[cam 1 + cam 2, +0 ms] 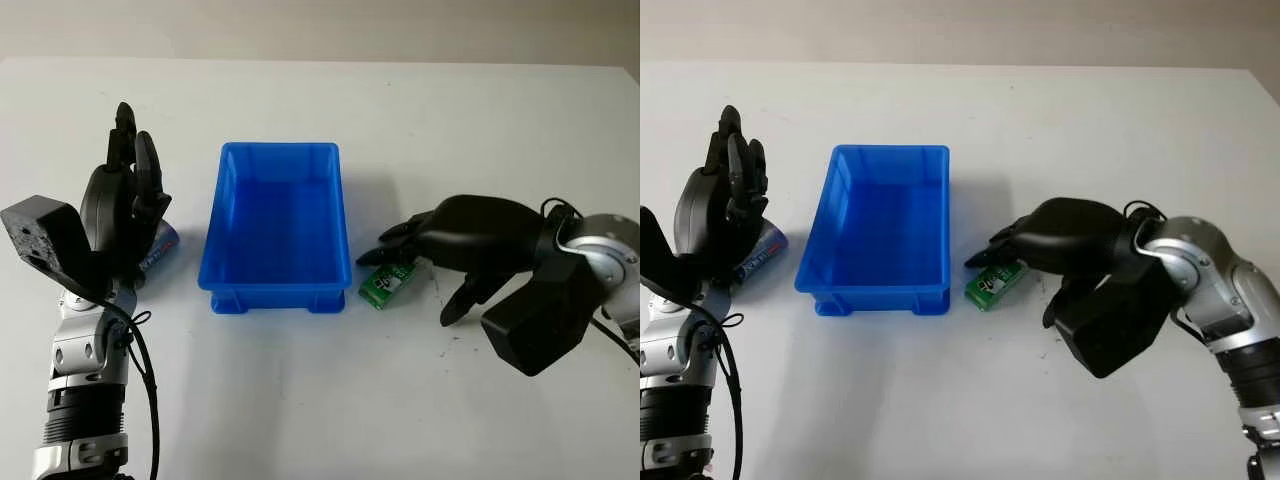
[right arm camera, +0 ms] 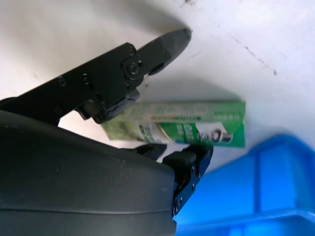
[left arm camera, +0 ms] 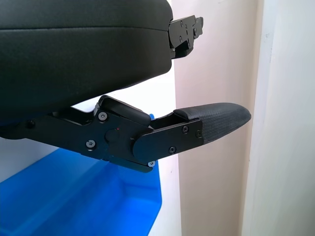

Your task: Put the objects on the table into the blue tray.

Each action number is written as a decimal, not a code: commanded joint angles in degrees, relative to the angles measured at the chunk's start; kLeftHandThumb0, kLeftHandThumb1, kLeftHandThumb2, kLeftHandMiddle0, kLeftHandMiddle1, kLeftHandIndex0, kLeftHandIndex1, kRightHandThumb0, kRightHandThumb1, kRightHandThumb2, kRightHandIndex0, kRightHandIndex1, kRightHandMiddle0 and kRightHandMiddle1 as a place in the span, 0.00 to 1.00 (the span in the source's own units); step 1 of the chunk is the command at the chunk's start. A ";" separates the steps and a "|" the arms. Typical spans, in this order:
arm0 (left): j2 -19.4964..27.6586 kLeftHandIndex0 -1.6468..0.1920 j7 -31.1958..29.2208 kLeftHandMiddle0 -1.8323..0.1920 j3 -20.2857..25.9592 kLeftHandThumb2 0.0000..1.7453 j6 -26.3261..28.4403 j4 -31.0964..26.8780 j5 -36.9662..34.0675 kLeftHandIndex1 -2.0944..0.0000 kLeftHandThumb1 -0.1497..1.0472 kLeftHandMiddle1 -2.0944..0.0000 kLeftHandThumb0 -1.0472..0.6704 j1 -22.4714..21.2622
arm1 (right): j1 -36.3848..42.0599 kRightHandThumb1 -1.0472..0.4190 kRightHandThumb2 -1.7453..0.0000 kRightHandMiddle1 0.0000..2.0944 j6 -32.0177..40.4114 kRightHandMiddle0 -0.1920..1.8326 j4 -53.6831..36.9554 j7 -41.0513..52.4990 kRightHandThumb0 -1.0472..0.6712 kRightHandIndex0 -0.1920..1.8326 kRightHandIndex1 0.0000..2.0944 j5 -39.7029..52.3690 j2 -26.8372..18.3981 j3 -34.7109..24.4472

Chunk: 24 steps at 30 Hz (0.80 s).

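In the left eye view you have the blue tray at the centre of the white worktop, with nothing in it. At its 3 o'clock, just beside the tray's near corner, lies a small green carton. Your right hand reaches in from 4 o'clock with its fingers curled down over the carton's far end; whether they have closed on it you cannot tell from here. At the tray's 9 o'clock a small can with a blue and red label lies on its side, half hidden behind your left hand, which stands upright, open and holding nothing, likely parked while the right hand works.

The right eye view gives you the same layout; the carton sits a little apart from the tray wall, flat on the worktop.

In the left wrist view one finger points out past the tray's blue rim, touching nothing.

In the right wrist view you see why the hand sits so low: one finger lies beyond one long side of the carton, another comes in at the opposite side, so they bracket it for a pinch, apparently not yet clamped. The tray's edge is just beside it, so you have a short lift ahead.

The worktop is plain white with a few dark scuffs near the carton; a pale wall runs behind it.
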 commanded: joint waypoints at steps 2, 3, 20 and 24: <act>0.51 1.00 -0.18 1.00 0.30 0.39 -0.29 -0.08 -0.15 1.00 1.00 1.00 0.18 -0.63 | 1.98 0.15 0.95 0.73 -8.35 0.19 7.20 -18.80 0.44 0.19 0.76 -13.20 -0.23 3.32; 0.57 1.00 -0.14 1.00 0.21 0.39 -0.32 -0.13 0.02 1.00 1.00 1.00 0.18 -0.59 | 1.81 0.11 0.96 0.76 -9.77 0.20 8.88 -26.05 0.46 0.20 0.81 -18.31 -0.49 4.69; 0.48 1.00 -0.18 1.00 0.21 0.39 -0.29 -0.02 0.06 1.00 1.00 1.00 0.18 -0.70 | -11.93 0.00 0.94 0.99 -5.10 0.37 25.74 -65.97 0.37 0.59 1.00 -36.37 -0.13 17.20; 0.63 1.00 -0.60 1.00 0.43 0.39 -0.29 0.04 -0.37 1.00 1.00 1.00 0.19 -0.72 | -18.13 0.00 0.93 1.00 -2.64 0.42 28.89 -66.57 0.37 0.55 1.00 -31.20 0.76 14.14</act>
